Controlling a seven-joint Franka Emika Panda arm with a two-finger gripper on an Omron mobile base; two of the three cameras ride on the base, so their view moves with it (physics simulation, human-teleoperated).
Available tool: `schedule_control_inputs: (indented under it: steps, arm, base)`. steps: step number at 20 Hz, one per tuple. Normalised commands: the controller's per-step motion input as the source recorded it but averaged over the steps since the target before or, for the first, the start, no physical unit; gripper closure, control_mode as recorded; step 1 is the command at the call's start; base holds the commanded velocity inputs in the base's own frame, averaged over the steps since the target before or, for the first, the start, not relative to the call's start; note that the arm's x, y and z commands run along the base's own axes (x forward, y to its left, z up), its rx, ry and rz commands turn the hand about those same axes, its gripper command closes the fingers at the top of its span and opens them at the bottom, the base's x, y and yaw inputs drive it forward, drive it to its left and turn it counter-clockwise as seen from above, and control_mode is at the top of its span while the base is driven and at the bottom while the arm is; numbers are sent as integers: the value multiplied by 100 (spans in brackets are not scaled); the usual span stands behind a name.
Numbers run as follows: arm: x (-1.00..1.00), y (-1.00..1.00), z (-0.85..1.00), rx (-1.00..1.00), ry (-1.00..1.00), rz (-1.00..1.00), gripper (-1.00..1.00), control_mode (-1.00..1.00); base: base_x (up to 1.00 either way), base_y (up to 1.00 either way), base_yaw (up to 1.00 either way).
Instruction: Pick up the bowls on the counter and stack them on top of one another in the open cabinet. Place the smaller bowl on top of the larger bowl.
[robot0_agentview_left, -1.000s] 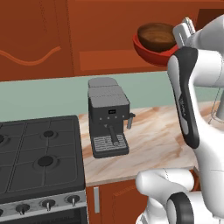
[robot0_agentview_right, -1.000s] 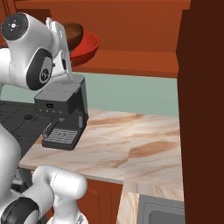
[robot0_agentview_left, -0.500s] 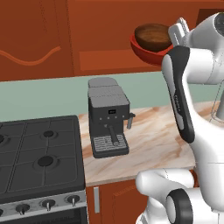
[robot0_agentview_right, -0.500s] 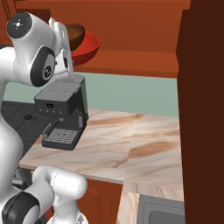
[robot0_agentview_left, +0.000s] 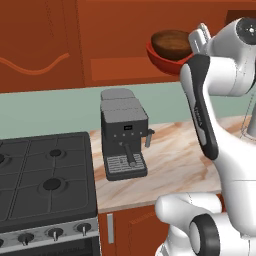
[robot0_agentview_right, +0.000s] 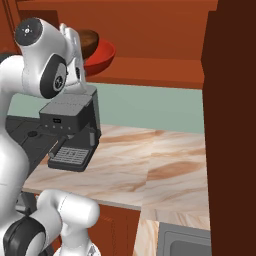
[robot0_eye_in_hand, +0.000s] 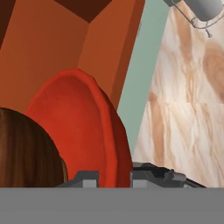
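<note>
The smaller bowl (robot0_agentview_left: 171, 42) looks like dark grained wood, the larger bowl (robot0_agentview_left: 159, 56) glossy smooth red, the open cabinet (robot0_agentview_left: 120, 45) reddish-brown wood, the counter (robot0_agentview_right: 150, 165) polished marbled stone, and the coffee machine (robot0_agentview_left: 123, 140) matt dark plastic.

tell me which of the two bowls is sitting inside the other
The small dark brown bowl sits inside the wider red bowl, which is underneath it.
</note>
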Motion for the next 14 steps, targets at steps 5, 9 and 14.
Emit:
schedule_control_inputs:
  steps: [5,9,14]
  arm:
    - [17,0,-4,2,0,0,100,-100]
    - [16,0,-1,2,0,0,100,-100]
    - [16,0,0,2,0,0,100,-100]
  base:
    - [0,0,0]
    - [0,0,0]
    - [0,0,0]
